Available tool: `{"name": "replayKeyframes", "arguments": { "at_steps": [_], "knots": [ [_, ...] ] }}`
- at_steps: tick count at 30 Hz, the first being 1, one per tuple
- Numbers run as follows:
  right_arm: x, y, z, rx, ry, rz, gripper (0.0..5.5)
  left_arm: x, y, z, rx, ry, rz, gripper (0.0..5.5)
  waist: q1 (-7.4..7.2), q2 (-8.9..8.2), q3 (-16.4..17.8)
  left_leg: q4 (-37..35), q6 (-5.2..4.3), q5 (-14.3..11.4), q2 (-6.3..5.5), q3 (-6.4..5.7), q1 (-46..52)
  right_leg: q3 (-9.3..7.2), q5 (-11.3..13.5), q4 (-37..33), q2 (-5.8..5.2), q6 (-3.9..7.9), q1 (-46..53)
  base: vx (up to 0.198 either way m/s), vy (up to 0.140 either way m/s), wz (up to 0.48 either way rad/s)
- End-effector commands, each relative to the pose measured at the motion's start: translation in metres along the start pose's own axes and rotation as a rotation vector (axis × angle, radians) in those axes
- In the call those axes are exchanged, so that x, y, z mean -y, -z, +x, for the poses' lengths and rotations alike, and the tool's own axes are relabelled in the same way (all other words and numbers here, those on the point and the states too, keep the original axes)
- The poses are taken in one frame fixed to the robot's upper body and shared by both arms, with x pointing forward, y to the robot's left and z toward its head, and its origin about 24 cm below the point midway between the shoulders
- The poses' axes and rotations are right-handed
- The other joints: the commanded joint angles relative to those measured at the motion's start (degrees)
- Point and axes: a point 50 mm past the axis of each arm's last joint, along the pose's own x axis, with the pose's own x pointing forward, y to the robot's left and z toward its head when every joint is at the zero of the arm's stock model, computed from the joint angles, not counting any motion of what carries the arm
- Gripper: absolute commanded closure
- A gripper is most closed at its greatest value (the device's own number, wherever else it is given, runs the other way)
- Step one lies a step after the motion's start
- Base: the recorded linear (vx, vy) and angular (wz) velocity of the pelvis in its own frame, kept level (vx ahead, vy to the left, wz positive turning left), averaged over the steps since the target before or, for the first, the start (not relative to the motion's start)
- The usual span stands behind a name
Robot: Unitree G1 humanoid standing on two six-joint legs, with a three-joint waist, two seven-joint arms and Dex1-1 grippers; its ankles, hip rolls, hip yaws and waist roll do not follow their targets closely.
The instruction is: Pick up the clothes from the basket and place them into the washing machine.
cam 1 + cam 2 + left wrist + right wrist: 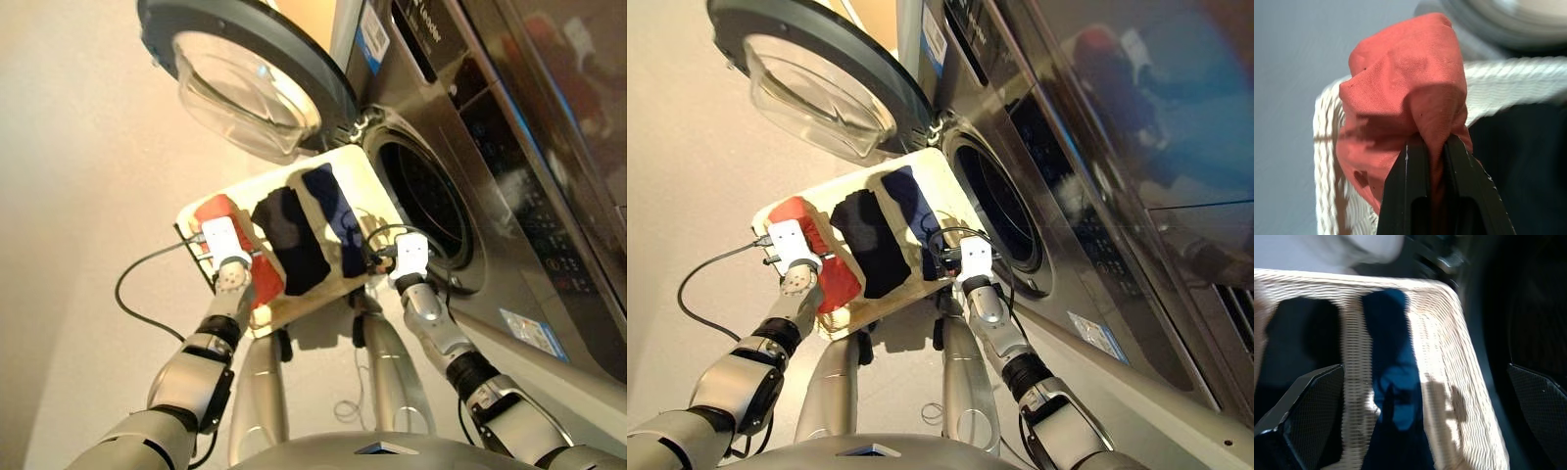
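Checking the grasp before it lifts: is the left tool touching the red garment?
Touching. The left wrist view shows the left tool with its two black fingers pinched on a fold of the red garment.

We count three garments — one red-orange garment (217,211), one black garment (290,240), one navy garment (333,211) — in one basket (358,166). We see one washing machine (470,137) with one door (245,69), and two grippers — left gripper (1439,161), right gripper (1425,401).
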Motion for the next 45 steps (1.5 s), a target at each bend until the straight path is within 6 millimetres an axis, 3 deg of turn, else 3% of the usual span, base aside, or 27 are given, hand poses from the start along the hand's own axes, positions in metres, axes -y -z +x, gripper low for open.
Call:
{"name": "replayKeyframes", "arguments": {
  "at_steps": [1,6,11,18,27,34,35,36,37,38,39,45],
  "knots": [
    [-0.016,-0.019,0.005,0.100,-0.173,-0.105,0.00,0.003,-0.019,-0.003,0.136,0.077,-0.046,5.50,0.70,0.73,0.03,-1.78,1.26,-1.16,-5.01,-2.73,3.52,-2.22,1.15,-5.55,2.96,1.73,6.88,0.000,0.000,0.000],
    [-0.034,-0.047,0.014,0.220,-0.317,-0.227,0.00,0.020,-0.033,-0.012,0.218,0.172,-0.113,5.50,2.06,2.36,0.27,-3.46,1.33,-0.60,-5.39,-2.56,6.50,-1.94,1.19,-6.60,2.95,1.76,9.68,0.000,0.000,0.000],
    [-0.058,-0.077,0.021,0.341,-0.469,-0.302,0.00,0.038,-0.034,-0.015,0.211,0.231,-0.171,5.50,2.82,3.95,0.28,-4.26,1.48,-0.27,-5.61,-2.49,7.09,-1.52,0.89,-6.61,3.12,1.63,9.70,0.000,0.000,0.000],
    [-0.079,-0.091,0.025,0.393,-0.528,-0.320,0.00,0.069,-0.049,-0.023,0.249,0.318,-0.295,5.50,3.06,5.99,0.57,-4.88,1.58,0.08,-5.62,-2.02,7.40,-1.06,0.61,-6.50,3.20,1.48,9.41,0.000,0.000,0.000],
    [-0.078,-0.095,0.035,0.401,-0.435,-0.351,0.00,0.098,-0.073,-0.039,0.317,0.446,-0.447,5.50,3.25,7.34,0.56,-5.17,1.73,0.24,-5.87,-2.07,6.94,-1.18,0.43,-6.42,3.08,1.42,9.00,0.000,0.000,0.000],
    [-0.064,-0.097,0.044,0.395,-0.313,-0.372,0.00,0.101,-0.081,-0.052,0.335,0.505,-0.549,5.50,3.83,8.30,0.26,-5.39,1.93,0.12,-6.22,-2.11,6.87,-1.39,0.15,-5.82,2.84,1.35,8.50,0.000,0.000,0.000],
    [-0.062,-0.098,0.045,0.393,-0.304,-0.368,0.69,0.101,-0.080,-0.053,0.329,0.514,-0.557,5.50,3.94,8.45,0.24,-5.37,1.95,0.12,-6.24,-2.17,6.88,-1.46,0.17,-5.72,2.79,1.36,8.47,0.000,0.000,0.000],
    [-0.060,-0.098,0.045,0.391,-0.291,-0.362,3.00,0.100,-0.080,-0.054,0.327,0.519,-0.561,5.50,4.04,8.49,0.24,-5.38,1.97,0.09,-6.27,-2.16,6.89,-1.41,0.20,-5.74,2.77,1.41,8.48,0.000,0.000,0.000],
    [-0.058,-0.097,0.045,0.387,-0.283,-0.362,3.95,0.099,-0.079,-0.055,0.324,0.521,-0.563,5.50,4.09,8.52,0.22,-5.47,2.01,0.11,-6.27,-2.15,6.94,-1.37,0.23,-5.76,2.75,1.39,8.49,0.000,0.000,0.000],
    [-0.057,-0.096,0.045,0.383,-0.279,-0.360,5.26,0.099,-0.078,-0.055,0.319,0.526,-0.565,5.50,4.13,8.54,0.27,-5.55,2.05,0.14,-6.27,-2.19,6.95,-1.37,0.27,-5.74,2.75,1.43,8.46,0.000,0.000,0.000],
    [-0.056,-0.093,0.045,0.370,-0.271,-0.355,5.50,0.099,-0.077,-0.055,0.317,0.521,-0.563,5.50,4.17,8.59,0.26,-5.63,2.06,0.19,-6.25,-2.24,6.98,-1.40,0.25,-5.75,2.72,1.46,8.42,0.000,0.000,0.000],
    [-0.051,-0.075,0.045,0.298,-0.247,-0.366,5.50,0.096,-0.081,-0.058,0.332,0.545,-0.586,5.50,4.53,9.07,0.37,-5.86,2.17,0.41,-6.41,-2.45,6.66,-1.70,0.04,-5.61,2.72,1.43,8.14,0.000,0.000,0.000]
  ]
}}
